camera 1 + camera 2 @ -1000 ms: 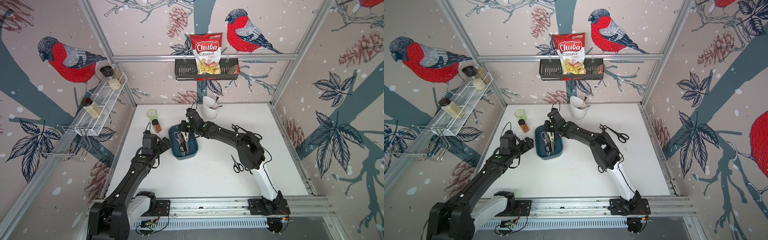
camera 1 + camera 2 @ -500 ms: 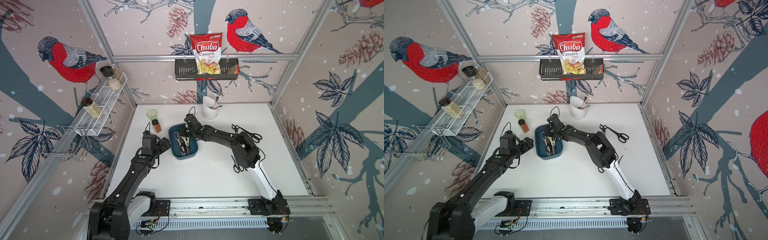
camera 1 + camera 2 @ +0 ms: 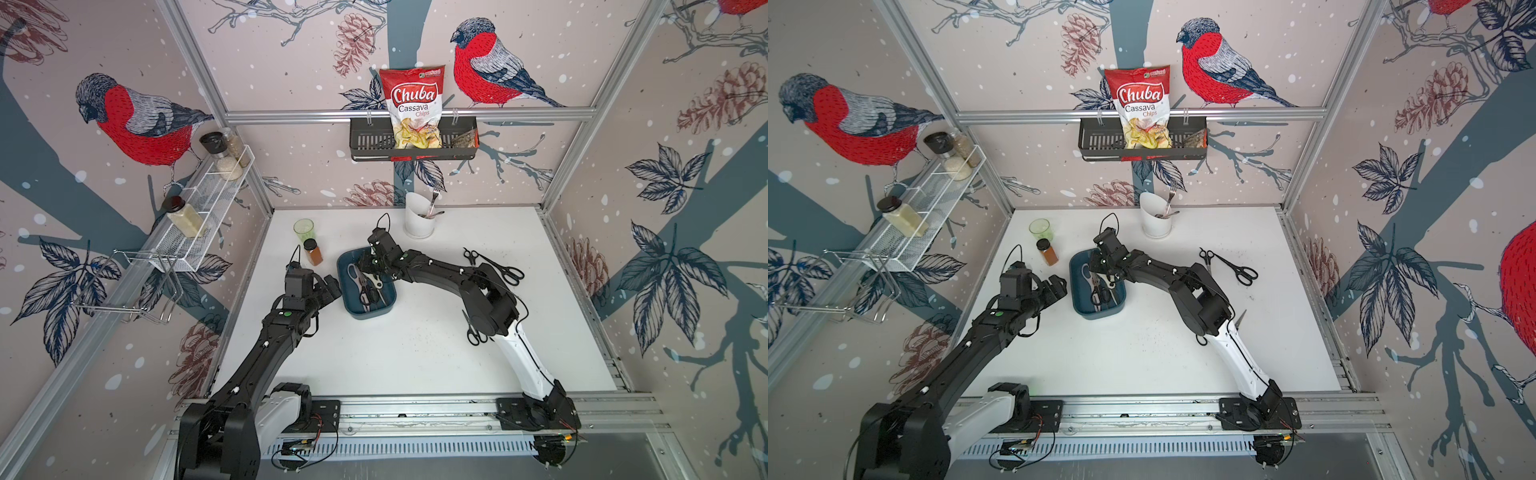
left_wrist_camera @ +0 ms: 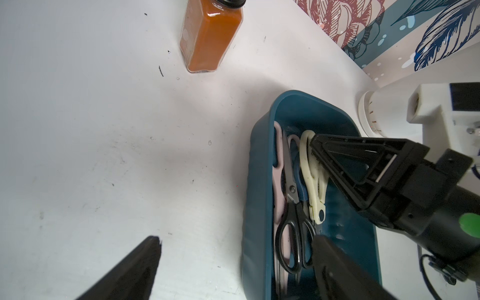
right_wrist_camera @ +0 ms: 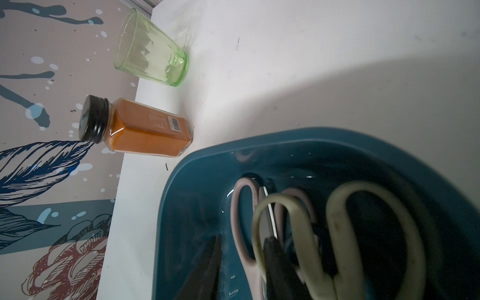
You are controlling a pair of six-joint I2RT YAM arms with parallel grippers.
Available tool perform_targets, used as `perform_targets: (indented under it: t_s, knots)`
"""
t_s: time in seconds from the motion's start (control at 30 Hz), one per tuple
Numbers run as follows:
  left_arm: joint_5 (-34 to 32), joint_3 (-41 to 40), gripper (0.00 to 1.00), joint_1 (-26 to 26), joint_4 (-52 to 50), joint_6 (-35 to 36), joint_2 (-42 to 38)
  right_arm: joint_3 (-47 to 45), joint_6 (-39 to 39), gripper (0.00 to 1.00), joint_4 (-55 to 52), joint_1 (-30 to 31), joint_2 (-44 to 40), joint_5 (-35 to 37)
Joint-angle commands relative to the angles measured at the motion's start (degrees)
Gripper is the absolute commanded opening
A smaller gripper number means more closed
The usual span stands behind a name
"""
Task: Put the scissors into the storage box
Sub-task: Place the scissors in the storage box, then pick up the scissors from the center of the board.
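Right tool (image 5: pixel 242 246) inside storage box (image 5: pixel 187 207), cream-handled scissors (image 5: pixel 337 233) just beside

The storage box (image 3: pixel 369 314) is dark teal-blue. Inside are pink-handled scissors (image 4: pixel 277 200), cream-handled scissors (image 4: pixel 314 189) and black-handled scissors (image 4: pixel 293 205), their blades steel-grey. The desk (image 3: pixel 415 361) is white. The spice jar (image 5: pixel 148 130) is orange with a black cap, and the glass (image 5: pixel 153 52) is pale green. The walls (image 3: pixel 291 54) show red-breasted birds, pinecones and blue leaves on beige.

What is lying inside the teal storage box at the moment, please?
Visible: pink-handled scissors, cream-handled scissors, black-handled scissors; the right gripper covers part of the floor.
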Motion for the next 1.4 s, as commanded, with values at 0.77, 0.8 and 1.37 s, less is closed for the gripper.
perform_targets:
  t_s: [0.77, 0.8, 1.37]
  knots:
    - [10.37, 7.54, 0.95, -0.39, 0.35, 0.03, 8.15, -29.02, -7.59, 0.45, -1.23, -6.65, -24.6, 4.74]
    - [10.37, 7.64, 0.95, -0.67, 0.52, -0.22, 8.21, -31.6, -7.83, 0.45, -1.69, -7.02, -26.35, 5.45]
    - [1.83, 15.13, 0.95, -14.87, -0.85, -0.53, 14.25, -52.43, -15.88, 0.43, -19.65, -11.09, -45.03, 4.56]
